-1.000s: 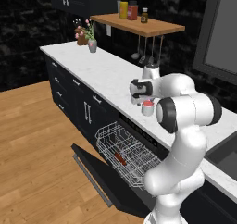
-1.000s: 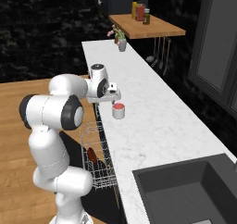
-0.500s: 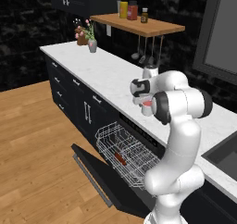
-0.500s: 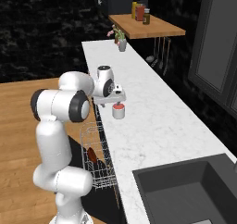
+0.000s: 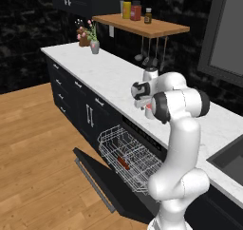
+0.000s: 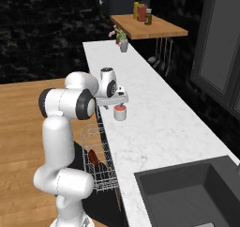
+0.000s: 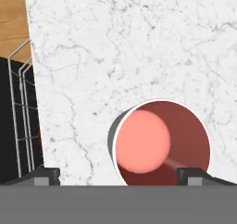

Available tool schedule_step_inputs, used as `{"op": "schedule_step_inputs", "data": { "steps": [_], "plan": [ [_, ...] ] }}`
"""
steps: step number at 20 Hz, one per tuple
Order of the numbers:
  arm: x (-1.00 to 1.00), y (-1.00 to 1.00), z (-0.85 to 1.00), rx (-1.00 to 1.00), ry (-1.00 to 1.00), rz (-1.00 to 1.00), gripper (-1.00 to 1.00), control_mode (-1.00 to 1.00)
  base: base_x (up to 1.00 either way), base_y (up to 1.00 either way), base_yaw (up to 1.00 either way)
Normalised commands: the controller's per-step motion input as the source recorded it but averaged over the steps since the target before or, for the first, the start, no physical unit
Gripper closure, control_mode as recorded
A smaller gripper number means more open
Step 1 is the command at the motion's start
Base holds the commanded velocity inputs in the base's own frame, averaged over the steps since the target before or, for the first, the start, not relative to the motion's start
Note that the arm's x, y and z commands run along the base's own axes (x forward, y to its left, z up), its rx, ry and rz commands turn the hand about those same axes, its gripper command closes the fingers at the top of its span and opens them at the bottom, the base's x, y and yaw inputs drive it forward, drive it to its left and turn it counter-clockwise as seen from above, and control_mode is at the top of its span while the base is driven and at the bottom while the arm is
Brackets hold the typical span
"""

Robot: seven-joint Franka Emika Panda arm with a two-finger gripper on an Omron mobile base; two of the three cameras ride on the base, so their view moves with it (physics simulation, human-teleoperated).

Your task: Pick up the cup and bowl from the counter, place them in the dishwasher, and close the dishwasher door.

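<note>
In the left base view the arm's elbow is hiding nearly all of the cup (image 5: pixel 148 111). The grey band is cutting off the cup's near rim in the hand view. Rack wires are partly covering the bowl (image 6: pixel 93 157), which is reading as a reddish sliver.

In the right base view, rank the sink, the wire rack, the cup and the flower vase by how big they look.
1. Sink, though it sits nearest the camera.
2. Wire rack.
3. Cup and flower vase: alike; the vase stands farther off, so no ranking.
</note>
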Motion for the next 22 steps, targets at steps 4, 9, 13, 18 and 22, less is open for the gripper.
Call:
{"op": "schedule_step_inputs", "data": {
  "steps": [4,9,13,18,22],
  "plan": [
    [0.13,0.00,-0.23,-0.01,0.03,0.00,-1.00,-1.00,0.00,0.00,0.00],
    [0.11,0.00,-0.22,-0.02,0.04,0.00,-1.00,-1.00,0.00,0.00,0.00],
    [0.01,0.00,-0.35,-0.05,0.02,0.00,-1.00,-1.00,0.00,0.00,0.00],
    [0.00,0.06,-0.31,-0.06,0.01,0.01,1.00,-1.00,0.00,0.00,0.00],
    [-0.22,0.36,-0.32,-0.02,0.00,0.09,1.00,-1.00,0.00,0.00,0.00]
  ]
}}
